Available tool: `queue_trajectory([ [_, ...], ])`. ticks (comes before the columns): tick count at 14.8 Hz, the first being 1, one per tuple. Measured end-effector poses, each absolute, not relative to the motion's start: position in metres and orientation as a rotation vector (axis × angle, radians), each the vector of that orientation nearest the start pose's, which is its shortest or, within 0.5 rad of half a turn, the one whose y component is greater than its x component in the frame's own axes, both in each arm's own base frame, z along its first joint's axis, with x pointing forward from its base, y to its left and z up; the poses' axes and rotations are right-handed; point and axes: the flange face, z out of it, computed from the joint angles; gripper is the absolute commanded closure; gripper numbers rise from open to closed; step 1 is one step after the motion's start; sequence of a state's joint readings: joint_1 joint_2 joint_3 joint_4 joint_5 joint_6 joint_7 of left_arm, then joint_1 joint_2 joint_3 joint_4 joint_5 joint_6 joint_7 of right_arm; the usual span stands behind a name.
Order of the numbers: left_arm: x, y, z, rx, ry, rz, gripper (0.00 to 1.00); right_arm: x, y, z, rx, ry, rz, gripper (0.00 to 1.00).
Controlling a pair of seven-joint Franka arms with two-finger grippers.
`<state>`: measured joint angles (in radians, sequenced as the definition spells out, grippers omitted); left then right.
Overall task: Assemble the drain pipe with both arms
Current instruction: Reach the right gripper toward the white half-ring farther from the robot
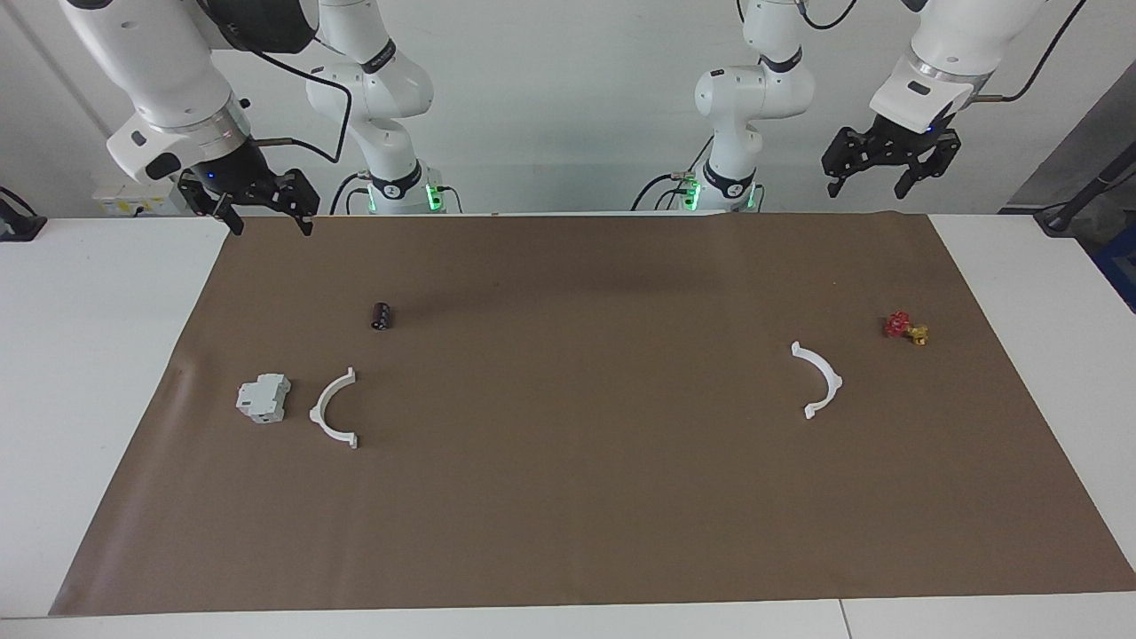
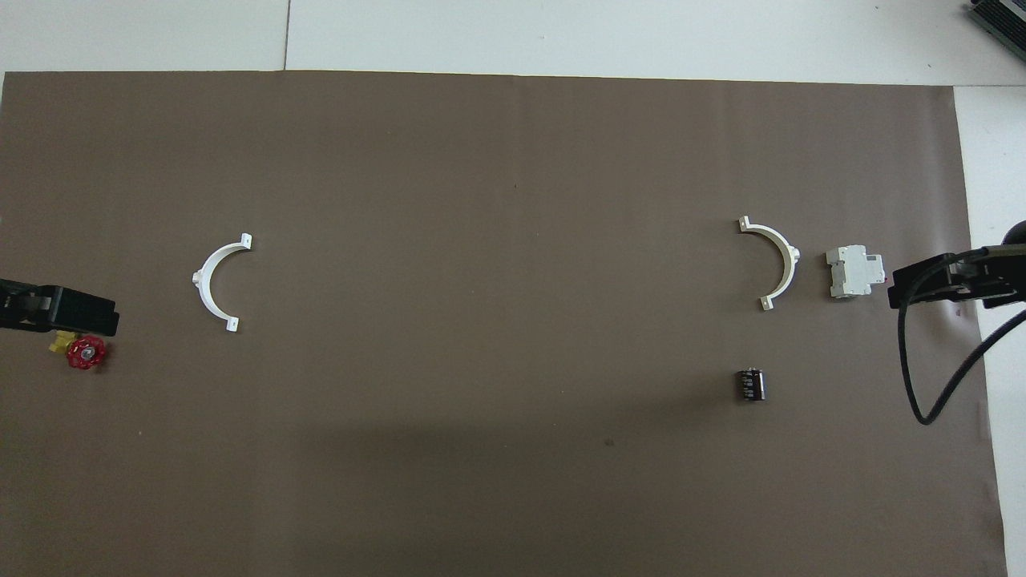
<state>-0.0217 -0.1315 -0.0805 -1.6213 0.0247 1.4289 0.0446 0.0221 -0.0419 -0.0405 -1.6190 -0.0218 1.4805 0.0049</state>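
**Two thin half-rings, easy to bend**

We saw one half-ring [image 1: 335, 409] at 9 o'clock on the counter [image 1: 568, 497], the other half-ring [image 1: 820, 381] at 3 o'clock. They looked light, slippery and bendy; we would pinch mid-arc. Left gripper [image 1: 868, 185] and right gripper [image 1: 272, 224] hung released, empty.

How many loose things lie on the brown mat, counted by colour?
White half-rings: 2, one toward the right arm's end, one toward the left arm's end
Grey block: 1
Dark cylinder: 1
Red and yellow valve: 1
Total: 5
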Motion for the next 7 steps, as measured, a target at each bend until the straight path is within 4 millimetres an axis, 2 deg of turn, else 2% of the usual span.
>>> queue_trajectory([
  [7, 0.4953, -0.0509, 0.6581, -3.095, 0.222, 0.094, 0.0, 0.5306, -0.0125, 0.6149, -3.158, 0.037, 0.152, 0.0],
])
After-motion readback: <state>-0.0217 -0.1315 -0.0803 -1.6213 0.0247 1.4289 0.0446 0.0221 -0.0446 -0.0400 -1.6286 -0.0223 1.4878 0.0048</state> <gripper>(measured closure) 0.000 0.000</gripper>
